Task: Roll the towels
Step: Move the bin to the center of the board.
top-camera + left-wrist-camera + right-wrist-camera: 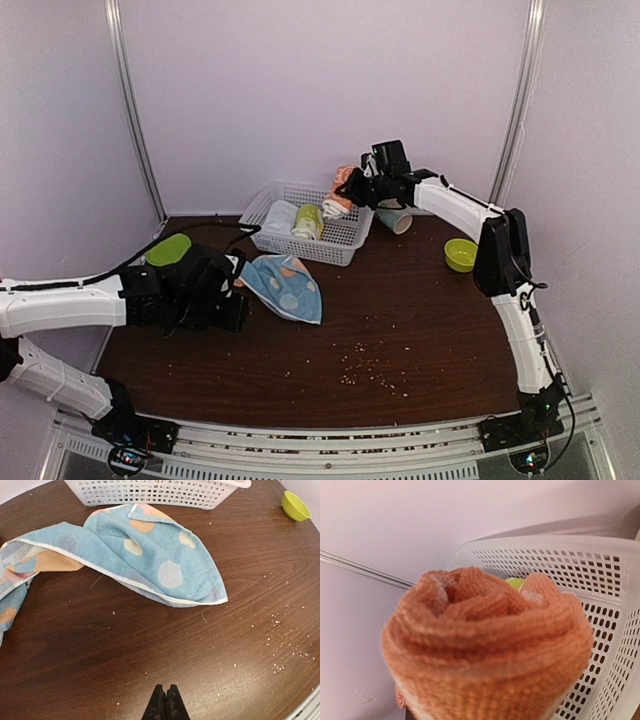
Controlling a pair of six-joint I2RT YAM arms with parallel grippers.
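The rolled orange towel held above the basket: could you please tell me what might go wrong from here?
1. The orange towel hangs in the right gripper over the right end of the basket; released there, it may unroll or catch the rim.
2. The blue towel lies unrolled and bunched; the shut left gripper holds nothing, so starting a neat roll could be awkward.

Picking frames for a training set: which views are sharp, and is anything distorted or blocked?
Top external: evenly lit but soft. Left wrist: sharp on the light blue towel, with wide-angle curving of the table and mild sheen on the wood. Right wrist: the rolled peach-orange towel fills most of the frame, weave readable, basket partly hidden behind it.
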